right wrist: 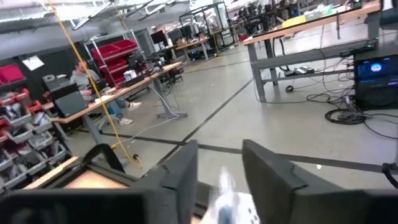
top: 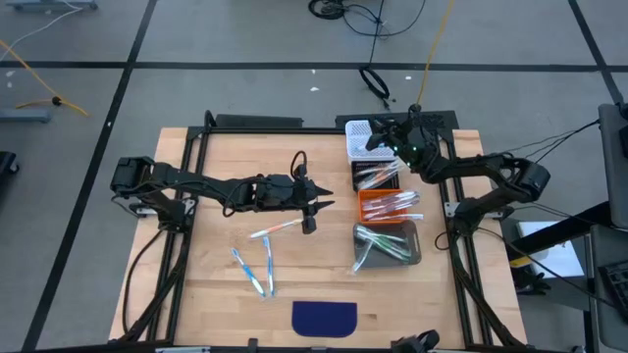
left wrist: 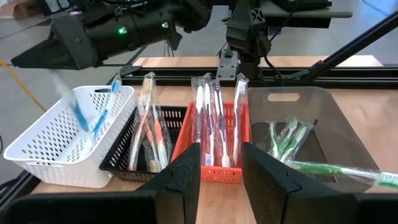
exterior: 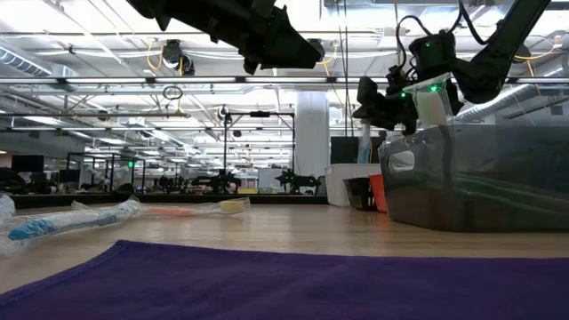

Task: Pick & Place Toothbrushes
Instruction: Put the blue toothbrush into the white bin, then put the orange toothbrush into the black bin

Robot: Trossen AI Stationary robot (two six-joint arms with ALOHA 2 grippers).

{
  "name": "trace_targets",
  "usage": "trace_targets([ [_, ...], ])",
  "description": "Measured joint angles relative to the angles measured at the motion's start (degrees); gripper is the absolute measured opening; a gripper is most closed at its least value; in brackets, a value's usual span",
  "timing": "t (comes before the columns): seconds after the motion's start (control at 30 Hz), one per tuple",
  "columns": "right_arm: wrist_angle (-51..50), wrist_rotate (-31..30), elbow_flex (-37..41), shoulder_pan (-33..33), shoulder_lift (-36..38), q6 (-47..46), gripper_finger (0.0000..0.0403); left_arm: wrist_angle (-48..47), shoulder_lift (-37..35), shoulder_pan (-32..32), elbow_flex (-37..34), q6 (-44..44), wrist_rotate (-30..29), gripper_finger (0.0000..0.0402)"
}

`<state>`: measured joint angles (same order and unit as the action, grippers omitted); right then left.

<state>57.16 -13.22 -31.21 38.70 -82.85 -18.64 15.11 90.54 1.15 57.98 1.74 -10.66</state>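
Your right gripper (top: 378, 130), jaws parted, drops a blue wrapped toothbrush (left wrist: 98, 119) into the far white lattice basket (left wrist: 43, 149); the left gripper (top: 316, 206), unclenched and empty, should next descend on the orange-handled wrapped toothbrush (top: 275, 229) lying mid-table.

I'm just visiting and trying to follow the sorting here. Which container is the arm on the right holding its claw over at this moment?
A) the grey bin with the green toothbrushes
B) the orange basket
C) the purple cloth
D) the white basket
D: seen from above, the right gripper sits over the white basket at the far end of the row, and a blue toothbrush is dropping into that basket.
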Motion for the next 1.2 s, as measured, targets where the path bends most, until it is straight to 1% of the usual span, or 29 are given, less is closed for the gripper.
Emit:
trace_targets([
  [0.13,-1.0,-0.1,0.0,0.7,-0.1,-0.2,0.0174,0.0,0.0,0.0,0.0,0.0,0.0,0.0115],
  [0.23,-1.5,-0.1,0.0,0.7,-0.1,0.2,0.0205,0.0,0.0,0.0,0.0,0.0,0.0,0.0115],
  [0.4,-1.5,-0.7,0.0,1.1,0.7,4.6,0.0230,0.0,0.0,-0.5,0.0,-0.2,0.0,0.0115],
  [0.47,-2.3,-2.0,0.0,1.6,2.4,5.9,0.0231,-0.1,0.0,-0.7,0.0,-0.4,0.0,0.0115],
  [0.7,-9.9,-2.0,0.0,2.2,10.8,8.0,0.0221,-0.4,0.0,-0.8,0.0,-0.5,0.0,0.0115],
  [0.83,-14.5,-3.1,0.0,2.1,14.6,8.4,0.0217,-0.5,0.0,-0.8,0.0,-0.5,0.0,0.0115],
  [0.93,-18.5,-2.9,0.0,0.9,16.7,7.1,0.0218,-3.3,0.0,-0.8,0.0,-0.5,0.0,0.0115],
  [1.0,-21.5,-1.0,0.0,-0.1,18.2,5.8,0.0219,-6.2,-0.1,-0.8,0.0,-1.1,0.0,0.0115],
  [1.2,-26.4,9.5,0.0,-3.6,20.7,2.9,0.0213,-16.9,-0.2,-0.6,0.0,-7.0,0.1,0.0115],
])
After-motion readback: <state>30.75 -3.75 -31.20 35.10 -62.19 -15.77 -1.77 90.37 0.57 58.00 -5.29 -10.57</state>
